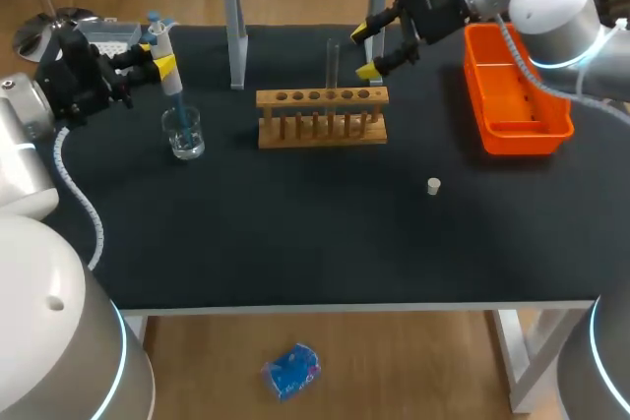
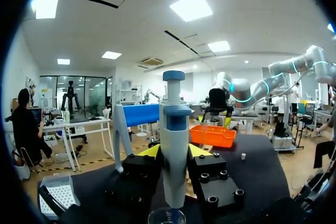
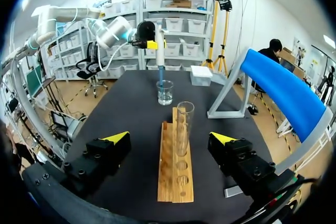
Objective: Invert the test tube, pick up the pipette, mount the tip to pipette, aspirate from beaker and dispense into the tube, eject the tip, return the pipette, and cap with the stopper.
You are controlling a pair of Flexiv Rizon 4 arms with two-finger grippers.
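Grips the pipette (image 1: pixel 169 71) upright in the left tool (image 1: pixel 162 58), tip down inside the beaker (image 1: pixel 184 133). Holds the right tool (image 1: pixel 366 51) open near the rack (image 1: pixel 322 117), not touching the tube (image 1: pixel 333 66) standing upright there. Looks like the aspirate step. Next calls for lifting clear of the beaker, crossing to the tube's mouth, keeping vertical, then dispensing. Leaves the stopper (image 1: pixel 433 185) apart on the tabletop (image 1: pixel 295 233).
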